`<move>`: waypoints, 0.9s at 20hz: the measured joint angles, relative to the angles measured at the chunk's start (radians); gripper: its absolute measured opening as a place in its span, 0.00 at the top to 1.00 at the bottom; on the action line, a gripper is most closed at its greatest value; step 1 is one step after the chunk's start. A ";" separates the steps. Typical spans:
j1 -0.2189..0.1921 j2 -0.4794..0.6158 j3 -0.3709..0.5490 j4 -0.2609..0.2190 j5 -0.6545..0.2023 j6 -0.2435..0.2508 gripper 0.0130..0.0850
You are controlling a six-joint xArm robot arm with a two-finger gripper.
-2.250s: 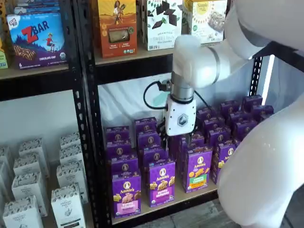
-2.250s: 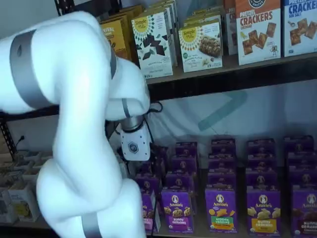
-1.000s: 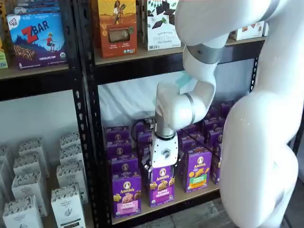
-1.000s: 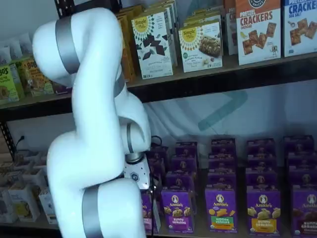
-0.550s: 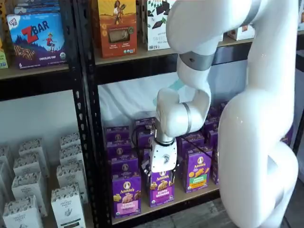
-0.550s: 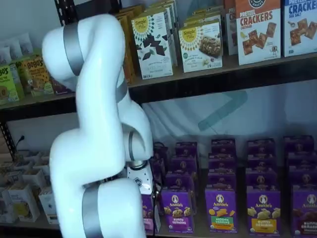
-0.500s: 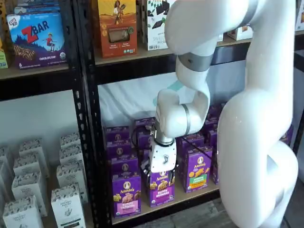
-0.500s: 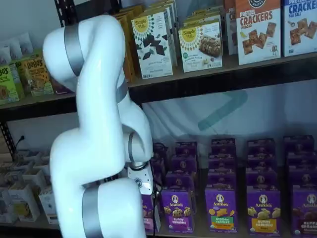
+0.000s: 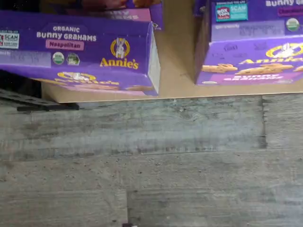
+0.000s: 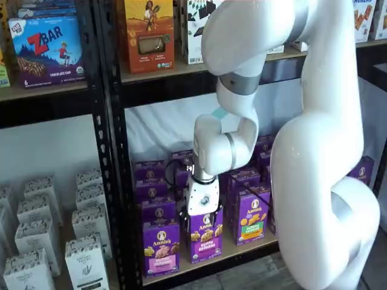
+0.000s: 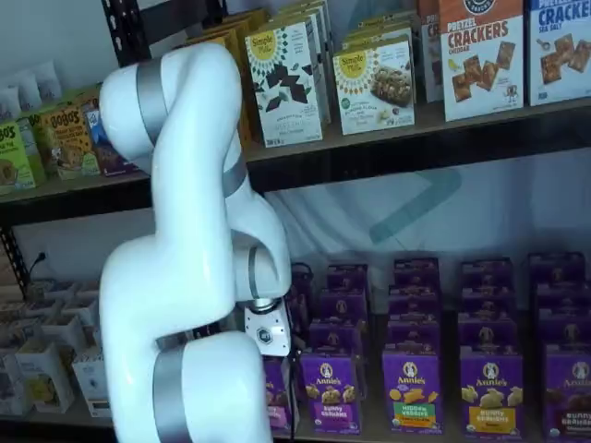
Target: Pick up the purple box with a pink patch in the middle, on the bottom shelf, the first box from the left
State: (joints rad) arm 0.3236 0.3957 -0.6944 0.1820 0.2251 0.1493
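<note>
The purple box (image 10: 160, 248) with the pink patch stands upright at the front left of the bottom shelf (image 10: 245, 249). In the wrist view its top (image 9: 78, 49) carries a pink "Neapolitan" label and lies at the board's front edge (image 9: 176, 75). My gripper (image 10: 202, 217) hangs low in front of the neighbouring purple box (image 10: 207, 237), just right of the pink-patch box. Its white body shows in both shelf views; the fingers (image 11: 280, 355) do not show plainly. In a shelf view the arm hides most of the pink-patch box (image 11: 276, 399).
Several rows of purple boxes (image 10: 254, 214) fill the shelf behind and to the right. A black perforated upright (image 10: 115, 181) stands just left of the box. White cartons (image 10: 84, 260) sit in the left bay. Grey plank floor (image 9: 151, 161) lies below the shelf edge.
The arm has come forward and down from the back rows to the front row, then drifted slightly left toward the pink-patch box.
</note>
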 joint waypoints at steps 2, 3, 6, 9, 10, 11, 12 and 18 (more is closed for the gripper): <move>0.002 0.026 -0.030 0.028 0.008 -0.025 0.00; 0.003 0.041 -0.044 0.035 0.009 -0.031 0.00; 0.003 0.081 -0.085 0.034 0.015 -0.029 0.00; 0.006 0.117 -0.120 0.061 0.008 -0.053 0.00; 0.005 0.127 -0.129 0.048 0.003 -0.042 0.00; 0.003 0.138 -0.139 0.027 -0.002 -0.024 0.00; 0.002 0.147 -0.149 0.017 -0.005 -0.015 0.00; -0.006 0.201 -0.224 -0.050 0.026 0.044 0.00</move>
State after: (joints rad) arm 0.3171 0.5966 -0.9187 0.1316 0.2507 0.1930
